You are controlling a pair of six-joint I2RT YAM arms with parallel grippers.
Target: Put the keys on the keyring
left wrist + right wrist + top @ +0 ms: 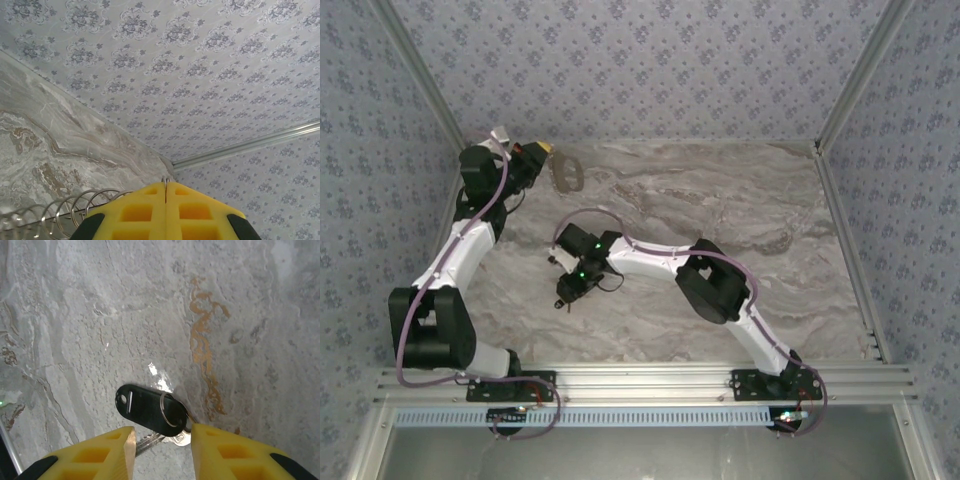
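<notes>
At the table's far left corner my left gripper (544, 149) is shut on the keyring (566, 172), a thin grey loop sticking out to its right. In the left wrist view the yellow jaws (165, 184) are pressed together on a bit of ring wire, and more coiled wire loops (65, 210) trail off to the lower left. The keys (149, 442) lie flat on the marble with a black oval fob (142, 406) and a small split ring (170, 410). My right gripper (162, 433) stands open low over them, one yellow finger on each side of the silver key. It points down mid-table (565, 296).
The marble table (720, 200) is boxed in by patterned walls at the back and both sides. A metal rail (640, 385) runs along the near edge by the arm bases. Bare marble stretches to the right of the right arm.
</notes>
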